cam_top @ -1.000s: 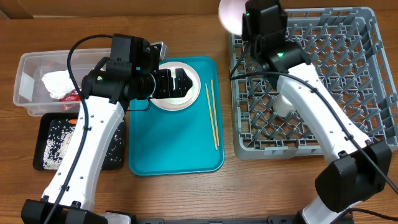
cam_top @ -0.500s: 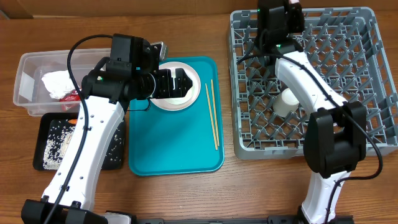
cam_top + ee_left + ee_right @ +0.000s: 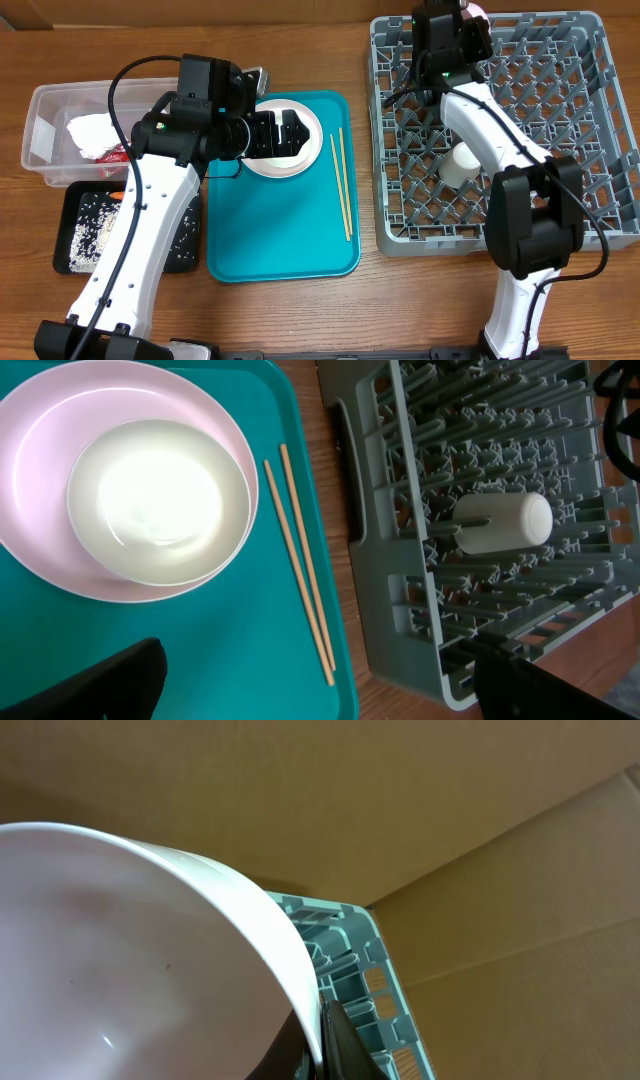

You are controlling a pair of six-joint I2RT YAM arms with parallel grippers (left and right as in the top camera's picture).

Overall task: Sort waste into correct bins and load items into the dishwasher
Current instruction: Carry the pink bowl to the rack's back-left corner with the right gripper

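Seeing L claw (image 3: 278, 133) spread wide over bowl (image 3: 160, 500) on teal tray (image 3: 280, 240), upper mid-left of frame. R claw (image 3: 318, 1045) pinching pink bowl (image 3: 130, 950) at rack (image 3: 560, 130) top edge, upper right. Also spotting cup (image 3: 458, 166) lying mid-rack, chopsticks (image 3: 340, 180) on tray right of bowl.

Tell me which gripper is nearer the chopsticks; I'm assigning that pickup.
Left. The left gripper hovers over the bowl beside the chopsticks; the right gripper is away at the dish rack.

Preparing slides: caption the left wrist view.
Round white bowl on a round pink plate on the teal tray, thin wooden chopsticks beside; small white cup lying in the grey plastic dish rack.
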